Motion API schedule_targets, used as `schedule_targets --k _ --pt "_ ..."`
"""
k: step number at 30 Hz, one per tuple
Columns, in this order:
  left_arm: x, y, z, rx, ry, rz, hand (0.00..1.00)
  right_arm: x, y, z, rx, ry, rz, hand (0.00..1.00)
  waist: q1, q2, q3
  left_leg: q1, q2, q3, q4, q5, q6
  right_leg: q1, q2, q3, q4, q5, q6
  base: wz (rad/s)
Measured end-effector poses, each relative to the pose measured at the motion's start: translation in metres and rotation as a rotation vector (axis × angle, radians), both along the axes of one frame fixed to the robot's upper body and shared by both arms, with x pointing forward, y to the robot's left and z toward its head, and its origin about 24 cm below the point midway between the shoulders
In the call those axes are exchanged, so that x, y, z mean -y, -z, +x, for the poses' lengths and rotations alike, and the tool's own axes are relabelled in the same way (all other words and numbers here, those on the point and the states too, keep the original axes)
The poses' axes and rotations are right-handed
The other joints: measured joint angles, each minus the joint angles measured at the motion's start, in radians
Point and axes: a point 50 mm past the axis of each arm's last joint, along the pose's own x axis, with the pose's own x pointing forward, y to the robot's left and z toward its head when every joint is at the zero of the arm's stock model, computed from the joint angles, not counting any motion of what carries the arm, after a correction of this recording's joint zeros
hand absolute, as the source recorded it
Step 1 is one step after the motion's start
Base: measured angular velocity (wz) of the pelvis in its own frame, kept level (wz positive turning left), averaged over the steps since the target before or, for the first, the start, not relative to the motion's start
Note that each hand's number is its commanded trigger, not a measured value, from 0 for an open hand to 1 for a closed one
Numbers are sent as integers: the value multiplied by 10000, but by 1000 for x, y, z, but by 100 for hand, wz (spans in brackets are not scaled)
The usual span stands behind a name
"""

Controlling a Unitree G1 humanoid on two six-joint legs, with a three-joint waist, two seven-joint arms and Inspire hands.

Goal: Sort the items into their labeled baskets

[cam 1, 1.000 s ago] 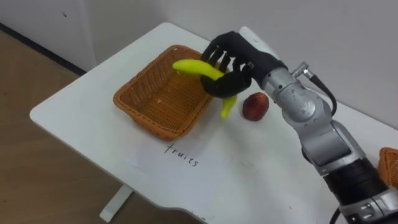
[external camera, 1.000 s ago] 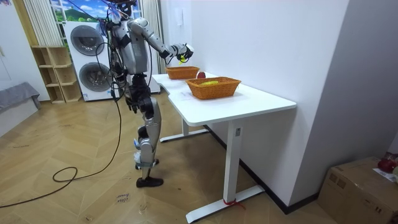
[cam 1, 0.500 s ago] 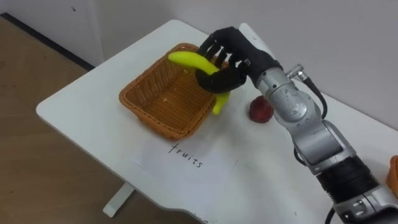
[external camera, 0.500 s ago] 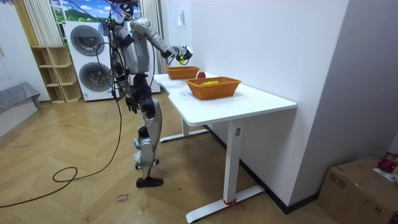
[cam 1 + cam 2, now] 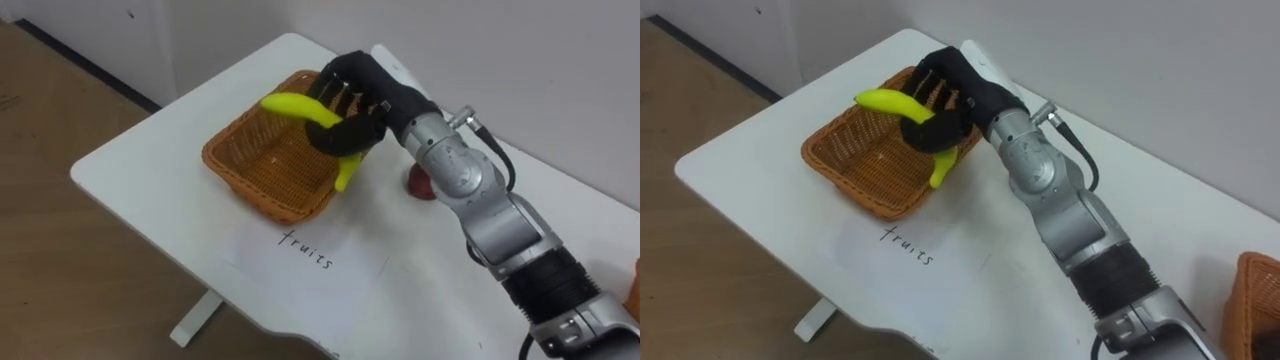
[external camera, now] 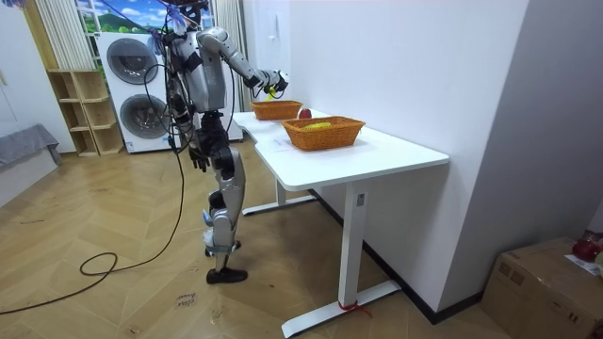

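My right hand (image 5: pixel 360 100) is shut on a yellow banana (image 5: pixel 295 107), holding it in the air over the right rim of the wicker fruit basket (image 5: pixel 245 165). The banana's lower end (image 5: pixel 940 168) hangs down past the rim. A red apple (image 5: pixel 417 185) lies on the white table (image 5: pixel 140 160) behind my forearm, partly hidden. In the room view I stand at the table's far end with the right hand (image 6: pixel 271 84) raised over the far basket (image 6: pixel 275 110).
A paper sheet with handwriting (image 5: pixel 310 250) lies in front of the fruit basket. A second wicker basket (image 5: pixel 1255 290) sits at the table's right end; in the room view this basket (image 6: pixel 323 132) holds a yellow item. The table's front edge is close on the left.
My right hand has carried the banana a little leftward, still over the fruit basket's right rim. The head camera has shifted a little as well.
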Motion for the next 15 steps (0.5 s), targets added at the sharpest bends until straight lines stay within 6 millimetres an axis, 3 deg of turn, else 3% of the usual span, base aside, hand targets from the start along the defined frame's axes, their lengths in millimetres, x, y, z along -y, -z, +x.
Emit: schedule_targets --k 13,14,15 --pt "1 0 1 16 3 -3 0 -2 4 0 -144 -36 -97 100 33 8 5 -6 -29 -164 38 1 1 62 -15 -231 -1 0 1 3" --pt "1 0 1 25 5 -3 0 -2 7 0 -249 -10 -149 83 54 8 5 -10 -28 -174 35 1 1 58 -15 -234 0 -1 2 0" --pt "1 0 1 41 9 -4 0 -2 11 0 -350 4 -282 58 94 7 5 -19 -26 -172 29 1 1 58 -15 -233 0 -3 4 0"
